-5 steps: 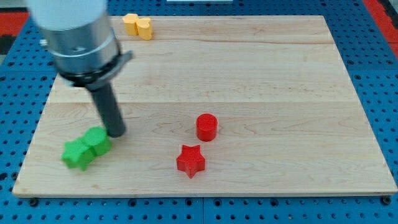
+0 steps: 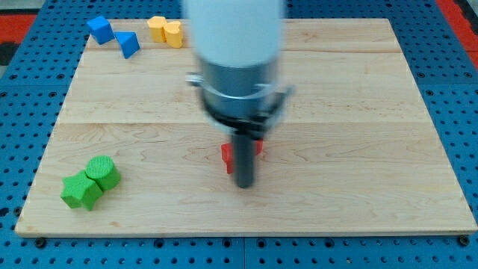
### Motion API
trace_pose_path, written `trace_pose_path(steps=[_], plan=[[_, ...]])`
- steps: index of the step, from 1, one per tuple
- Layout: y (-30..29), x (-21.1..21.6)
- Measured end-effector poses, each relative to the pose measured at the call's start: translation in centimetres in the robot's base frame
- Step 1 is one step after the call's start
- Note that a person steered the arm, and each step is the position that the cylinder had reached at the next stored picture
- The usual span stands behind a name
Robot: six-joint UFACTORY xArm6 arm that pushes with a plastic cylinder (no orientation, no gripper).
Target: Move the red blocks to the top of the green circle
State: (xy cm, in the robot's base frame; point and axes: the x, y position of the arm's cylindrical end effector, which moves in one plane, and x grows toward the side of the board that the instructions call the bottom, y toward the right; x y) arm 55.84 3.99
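Note:
My tip (image 2: 244, 184) is down on the wooden board (image 2: 358, 112), well below its middle. The rod hides most of the red blocks. One red piece (image 2: 227, 155) shows at the rod's left and a smaller red piece (image 2: 259, 147) at its right, both touching or just behind it; their shapes cannot be made out. The green circle (image 2: 102, 171) lies at the view's lower left, far to the left of my tip. A green star-like block (image 2: 81, 191) touches its lower left side.
Two blue blocks (image 2: 99, 28) (image 2: 128, 43) lie at the board's top left. Two yellow blocks (image 2: 157, 28) (image 2: 173, 33) lie together just right of them at the top edge.
The arm has swung right from beside the green blocks to the red blocks. The green pair sits slightly further left. The red star no longer shows at its former lower spot.

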Motion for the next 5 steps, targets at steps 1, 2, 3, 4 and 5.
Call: trace_pose_path(steps=[1, 2, 3, 4, 5], plan=[[5.8, -2.3], [-4.5, -4.6], [-14.3, -4.0], [-15.1, -6.5], [-14.9, -8.5]])
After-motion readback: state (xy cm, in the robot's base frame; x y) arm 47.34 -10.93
